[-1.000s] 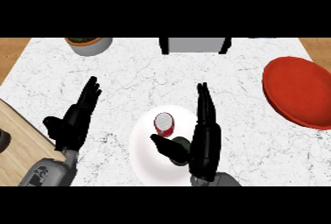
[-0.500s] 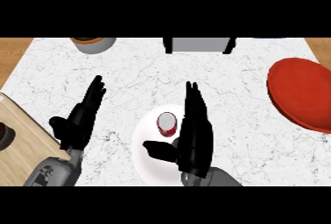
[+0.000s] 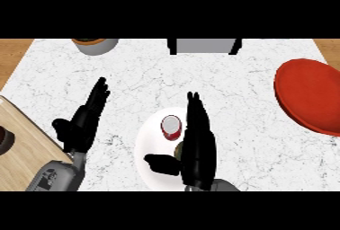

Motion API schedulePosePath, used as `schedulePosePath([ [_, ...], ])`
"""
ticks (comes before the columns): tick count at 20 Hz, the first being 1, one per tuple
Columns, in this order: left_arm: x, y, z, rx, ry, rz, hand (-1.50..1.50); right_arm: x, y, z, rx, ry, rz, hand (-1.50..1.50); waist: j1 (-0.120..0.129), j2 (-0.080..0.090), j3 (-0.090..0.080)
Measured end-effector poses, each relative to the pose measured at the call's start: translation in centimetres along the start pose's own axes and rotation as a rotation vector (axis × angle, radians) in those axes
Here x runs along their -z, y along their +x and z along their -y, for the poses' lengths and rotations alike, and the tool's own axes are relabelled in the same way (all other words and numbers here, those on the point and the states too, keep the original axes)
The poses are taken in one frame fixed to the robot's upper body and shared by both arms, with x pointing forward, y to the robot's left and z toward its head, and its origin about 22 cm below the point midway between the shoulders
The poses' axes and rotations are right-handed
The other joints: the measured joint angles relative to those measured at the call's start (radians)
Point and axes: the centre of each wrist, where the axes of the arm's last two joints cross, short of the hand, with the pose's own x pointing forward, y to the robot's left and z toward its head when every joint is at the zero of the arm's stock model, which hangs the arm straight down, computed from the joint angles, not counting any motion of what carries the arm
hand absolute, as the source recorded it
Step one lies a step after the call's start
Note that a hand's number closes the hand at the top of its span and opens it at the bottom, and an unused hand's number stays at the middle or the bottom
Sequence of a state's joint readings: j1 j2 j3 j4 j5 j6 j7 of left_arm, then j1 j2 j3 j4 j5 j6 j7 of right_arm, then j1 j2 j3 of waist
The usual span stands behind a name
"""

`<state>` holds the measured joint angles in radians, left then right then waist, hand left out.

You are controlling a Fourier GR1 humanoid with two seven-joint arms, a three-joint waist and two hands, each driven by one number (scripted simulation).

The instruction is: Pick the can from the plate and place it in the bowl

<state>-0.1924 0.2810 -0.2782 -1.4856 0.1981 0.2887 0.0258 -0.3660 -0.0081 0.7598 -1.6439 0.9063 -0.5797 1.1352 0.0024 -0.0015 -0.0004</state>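
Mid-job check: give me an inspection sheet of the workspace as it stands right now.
Surface: white marbled counter.
Job's things: red can upright on white plate; red bowl at the right edge, apart from the plate.
Clutter: grey pot at the far left edge; wooden board at left; grey block at the far edge.
Hands: right hand open, beside the can's right; left hand open, resting left.
Cables: nothing seen.
Surroundings: wood floor.
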Motion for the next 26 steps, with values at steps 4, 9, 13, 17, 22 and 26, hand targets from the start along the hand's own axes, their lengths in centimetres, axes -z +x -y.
schedulePosePath([
  [4, 0.0, 0.3, -0.3, -0.003, 0.003, 0.002, 0.0, -1.0, -0.4, 0.0, 0.051, 0.002, 0.033, -1.5, 0.0, 0.0, 0.0],
  [9, 0.1, -0.1, -0.1, -0.007, 0.002, 0.006, 0.0, -1.1, -0.6, -0.3, 0.104, 0.005, 0.042, -1.5, 0.001, 0.001, 0.0],
  [13, 0.2, 0.3, -0.3, -0.01, -0.001, 0.0, 0.0, -1.4, -1.4, -0.9, 0.139, 0.008, 0.025, -1.5, 0.002, 0.001, 0.0],
  [17, 0.3, 0.3, -0.2, -0.005, 0.003, 0.003, 0.0, -1.5, -1.8, -1.5, 0.162, 0.025, -0.008, -1.5, 0.003, 0.001, 0.0],
  [22, 0.3, 0.3, -0.4, -0.002, 0.002, 0.005, 0.0, -0.8, -2.4, -2.4, 0.187, 0.029, -0.056, -1.5, 0.004, 0.002, 0.001],
  [26, 0.0, 0.9, 0.0, 0.0, 0.0, 0.004, 0.0, -0.2, -3.3, -3.4, 0.2, 0.028, -0.068, -1.5, 0.006, 0.002, 0.001],
])
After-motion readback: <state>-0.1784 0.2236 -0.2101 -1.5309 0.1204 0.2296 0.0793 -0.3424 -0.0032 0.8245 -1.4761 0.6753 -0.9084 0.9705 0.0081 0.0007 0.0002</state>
